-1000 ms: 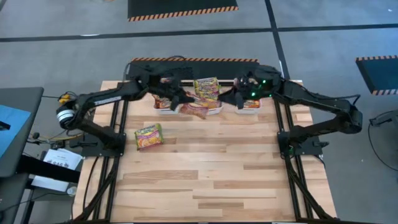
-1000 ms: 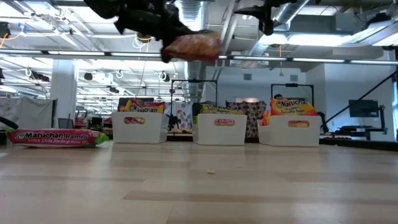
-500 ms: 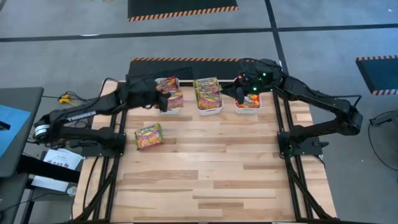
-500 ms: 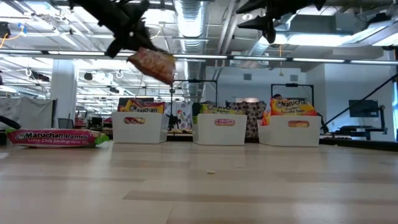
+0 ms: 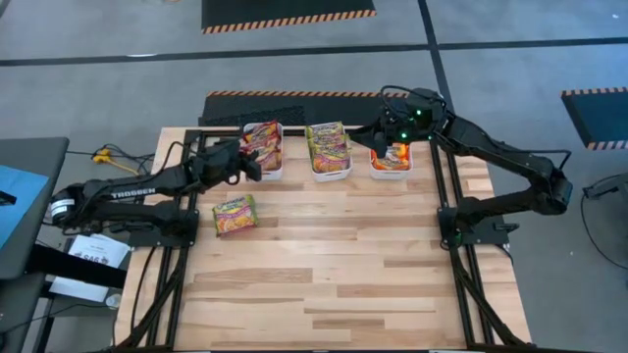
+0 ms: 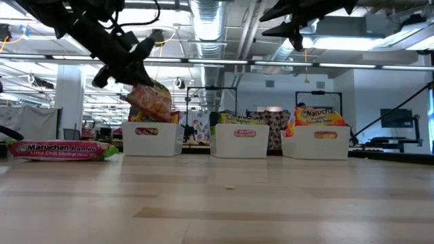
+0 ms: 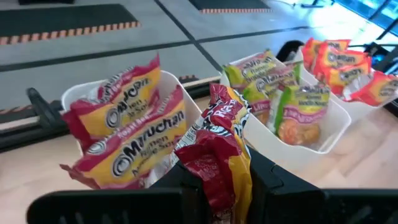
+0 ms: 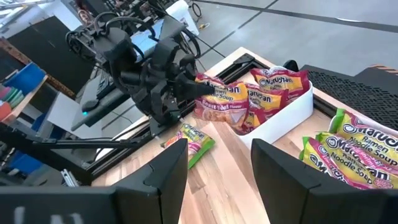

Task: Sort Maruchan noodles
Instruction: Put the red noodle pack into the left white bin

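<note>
Nearest, a green-edged packet (image 5: 235,214) is lying flat on the table (image 5: 334,265), light and crinkly, best pinched at an edge. Farther off, the left gripper (image 7: 219,177) is clamping a red packet (image 7: 219,146) beside the left bin (image 5: 263,147). The right gripper (image 8: 214,165) is hanging spread apart over the right bin (image 5: 392,160).

Left gripper (image 5: 257,164) clamped, raised; right gripper (image 5: 385,137) spread, aloft.

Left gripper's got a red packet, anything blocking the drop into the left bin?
Nothing visible blocks it. The left gripper holds the red packet above the left bin. That bin already holds red packets standing upright, so the gap is tight. The right gripper hangs open over the other bins.
</note>
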You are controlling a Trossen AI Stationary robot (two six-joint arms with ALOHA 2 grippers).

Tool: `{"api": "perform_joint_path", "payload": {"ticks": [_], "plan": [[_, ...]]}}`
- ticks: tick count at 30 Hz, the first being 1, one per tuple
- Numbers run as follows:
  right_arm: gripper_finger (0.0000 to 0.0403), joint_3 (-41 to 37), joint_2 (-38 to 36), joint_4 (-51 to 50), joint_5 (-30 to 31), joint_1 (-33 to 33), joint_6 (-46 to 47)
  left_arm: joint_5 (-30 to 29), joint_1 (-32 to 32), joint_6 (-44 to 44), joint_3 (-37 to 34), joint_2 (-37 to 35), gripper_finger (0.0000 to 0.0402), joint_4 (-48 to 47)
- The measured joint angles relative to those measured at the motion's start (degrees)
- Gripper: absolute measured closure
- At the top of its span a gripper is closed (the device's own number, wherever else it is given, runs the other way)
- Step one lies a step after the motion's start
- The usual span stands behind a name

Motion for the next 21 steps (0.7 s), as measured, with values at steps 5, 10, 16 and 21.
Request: {"api": "perform_joint_path", "payload": {"ticks": [5, 10, 16, 21], "plan": [[0.0203, 0.00, 0.00, -0.04, 0.01, 0.00, 0.00, 0.08, 1.98, 1.42, -0.04, 1.04, 0.0358, 0.05], [0.0203, 0.00, 0.00, -0.03, 0.07, 0.02, 0.00, 3.73, 5.13, 2.78, -0.04, 4.80, 0.0358, 0.77], [0.0203, 0.00, 0.00, -0.01, 0.22, 0.02, 0.00, 6.41, 7.17, 6.95, -0.04, 10.05, 0.0358, 9.80], [0.0203, 0.00, 0.00, -0.03, 0.27, 0.20, 0.02, 6.24, 9.19, 9.33, -0.02, 13.02, 0.0358, 10.30]]}}
